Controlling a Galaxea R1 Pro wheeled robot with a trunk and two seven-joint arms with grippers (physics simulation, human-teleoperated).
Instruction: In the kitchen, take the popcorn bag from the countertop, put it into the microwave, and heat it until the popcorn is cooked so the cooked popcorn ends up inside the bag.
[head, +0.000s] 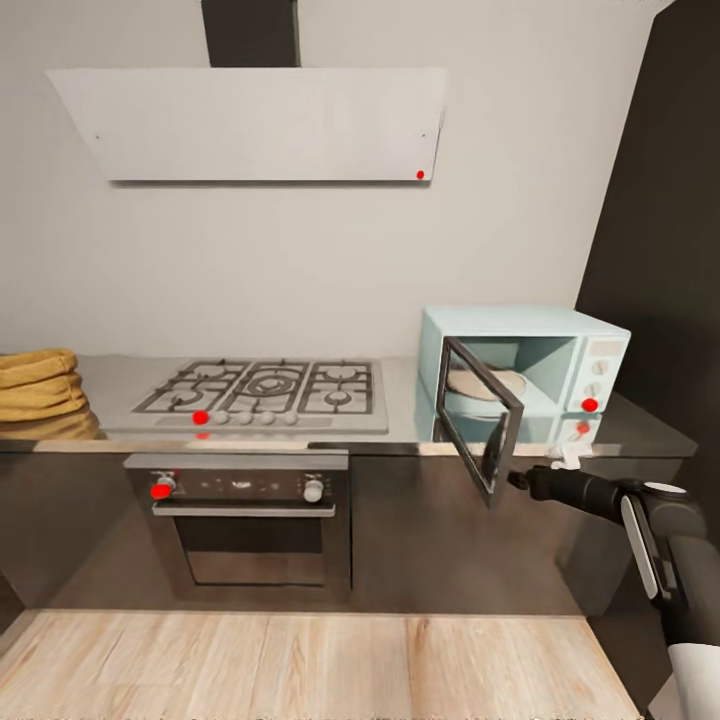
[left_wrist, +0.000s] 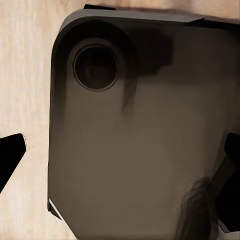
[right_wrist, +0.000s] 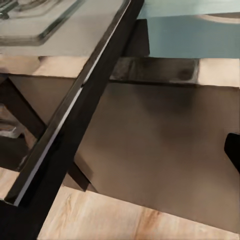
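The popcorn bag, a golden-brown wrinkled sack, sits at the far left of the steel countertop. At the right end stands the pale blue microwave. Its dark glass door is swung open toward me, and a white turntable plate shows inside. My right gripper is at the door's lower outer edge. In the right wrist view the door's dark edge runs diagonally close by, and one fingertip shows far out to the side. My left gripper is open and empty over my own base.
A gas hob with black grates lies between bag and microwave. Below it is a steel oven. A white extractor hood hangs above. A tall dark cabinet stands right of the microwave. Pale wood floor lies in front.
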